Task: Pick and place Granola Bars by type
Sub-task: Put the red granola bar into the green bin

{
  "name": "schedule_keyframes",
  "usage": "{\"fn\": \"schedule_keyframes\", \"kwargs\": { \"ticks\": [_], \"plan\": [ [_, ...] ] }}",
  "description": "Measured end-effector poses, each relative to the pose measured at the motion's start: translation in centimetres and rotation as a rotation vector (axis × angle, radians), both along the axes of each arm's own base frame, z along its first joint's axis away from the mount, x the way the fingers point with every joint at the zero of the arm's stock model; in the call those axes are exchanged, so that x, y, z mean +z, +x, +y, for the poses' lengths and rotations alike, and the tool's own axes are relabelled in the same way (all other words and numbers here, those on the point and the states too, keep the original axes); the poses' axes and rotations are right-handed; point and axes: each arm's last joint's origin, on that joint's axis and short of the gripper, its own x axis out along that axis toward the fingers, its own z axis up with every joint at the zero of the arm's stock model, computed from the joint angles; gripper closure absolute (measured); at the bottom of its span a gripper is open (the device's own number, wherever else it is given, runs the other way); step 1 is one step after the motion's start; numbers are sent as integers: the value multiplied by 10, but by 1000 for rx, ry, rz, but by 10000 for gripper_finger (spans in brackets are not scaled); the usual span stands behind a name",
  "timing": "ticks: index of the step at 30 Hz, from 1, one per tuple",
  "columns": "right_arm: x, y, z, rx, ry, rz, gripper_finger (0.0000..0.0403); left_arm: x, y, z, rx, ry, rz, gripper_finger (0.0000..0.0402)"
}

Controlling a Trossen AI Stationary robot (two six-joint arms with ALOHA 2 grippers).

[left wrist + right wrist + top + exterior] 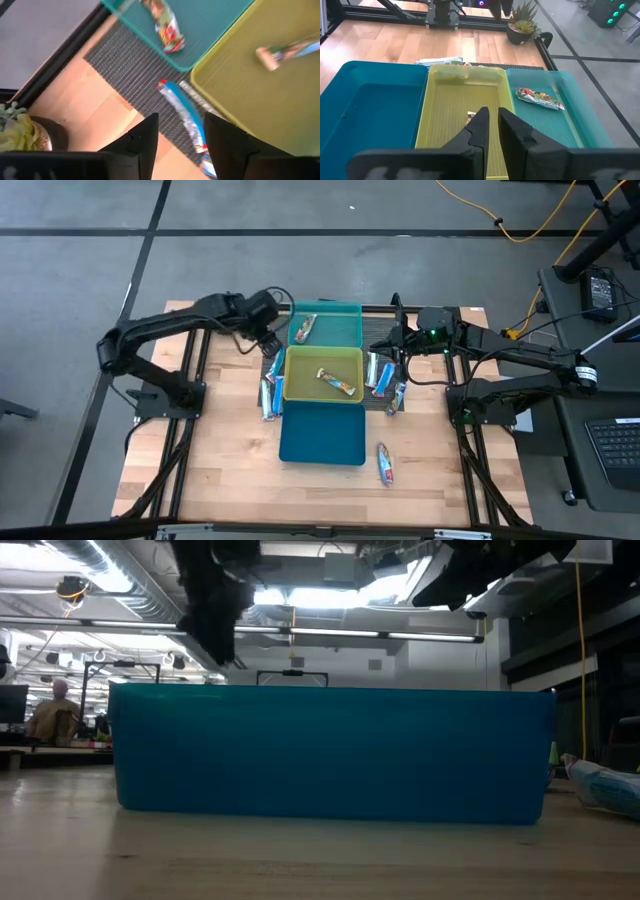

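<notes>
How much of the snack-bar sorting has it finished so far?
Two wrapped bars look sorted: one in the teal bin, one in the yellow-green bin. The blue bin holds none. The left gripper hangs open over a shiny blue bar, holding nothing. Several bars still lie on the table.

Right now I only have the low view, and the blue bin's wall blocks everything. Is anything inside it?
Observer: No, from above the blue bin looks empty.
Operator: Where's the left gripper?
Observer: The left gripper hangs open over a blue-wrapped bar on the mat beside the yellow-green bin.
Operator: Anything sorted?
Observer: A lone bar lies in the teal bin, and a second bar in the yellow-green one.
</notes>
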Motion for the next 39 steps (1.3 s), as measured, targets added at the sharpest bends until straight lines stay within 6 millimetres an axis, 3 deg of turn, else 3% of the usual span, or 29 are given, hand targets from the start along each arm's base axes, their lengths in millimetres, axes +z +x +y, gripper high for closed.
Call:
{"fn": "schedule_keyframes", "kwargs": {
  "ticks": [7,13,18,39],
  "plan": [
    [0,0,0,-2,3,0,359,-38,21,9,-62,-45,134,196],
    [0,0,0,-2,4,3,359,-81,15,3,-56,-159,90,146],
    [0,0,0,-1,3,3,359,-103,9,-2,-30,-208,42,130],
    [0,0,0,0,0,1,359,-136,1,-5,23,-194,-22,147]
  ]
}}
